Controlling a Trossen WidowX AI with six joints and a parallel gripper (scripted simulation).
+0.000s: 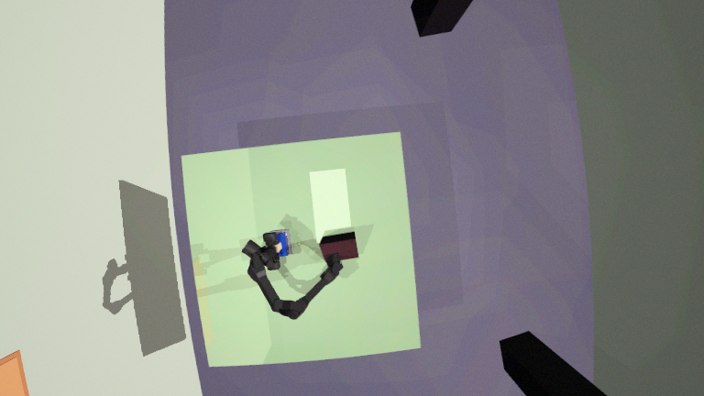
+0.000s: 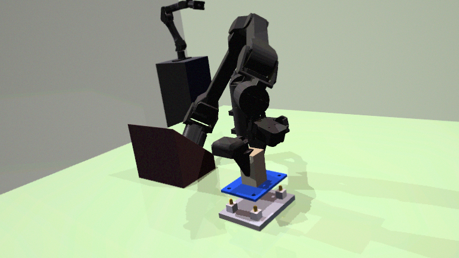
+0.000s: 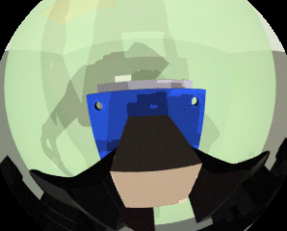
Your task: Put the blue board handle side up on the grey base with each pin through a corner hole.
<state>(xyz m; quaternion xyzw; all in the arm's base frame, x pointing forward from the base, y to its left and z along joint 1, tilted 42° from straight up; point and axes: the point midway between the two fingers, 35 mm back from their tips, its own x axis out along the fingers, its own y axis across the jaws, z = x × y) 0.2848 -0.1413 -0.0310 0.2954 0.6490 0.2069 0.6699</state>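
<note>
The tool (image 1: 279, 247) (image 2: 253, 162) (image 3: 150, 145) grips the tan handle (image 1: 278, 247) (image 2: 259, 167) (image 3: 155, 188) above the base (image 1: 290, 244) (image 2: 260, 225) (image 3: 134, 86), near a dark-red wedge block (image 1: 339, 247) (image 2: 159, 157).

Fourth post hidden beneath the blue board (image 1: 283, 250) (image 2: 236, 187) (image 3: 103, 126), base (image 1: 290, 241) (image 2: 239, 220) (image 3: 134, 86) mostly covered in wrist view

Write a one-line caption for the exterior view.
Black fingers grip the tan block handle, holding the flat blue board above the grey base.

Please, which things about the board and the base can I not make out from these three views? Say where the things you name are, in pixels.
- Fourth post and pin: exterior view, behind the blue board (image 1: 283, 249) (image 2: 236, 187) (image 3: 105, 125).
- Board's near-side holes: wrist view, behind the handle (image 2: 259, 169) (image 3: 155, 188) and pincer (image 2: 251, 160) (image 3: 150, 145).
- Pins: top view, too small.
</note>
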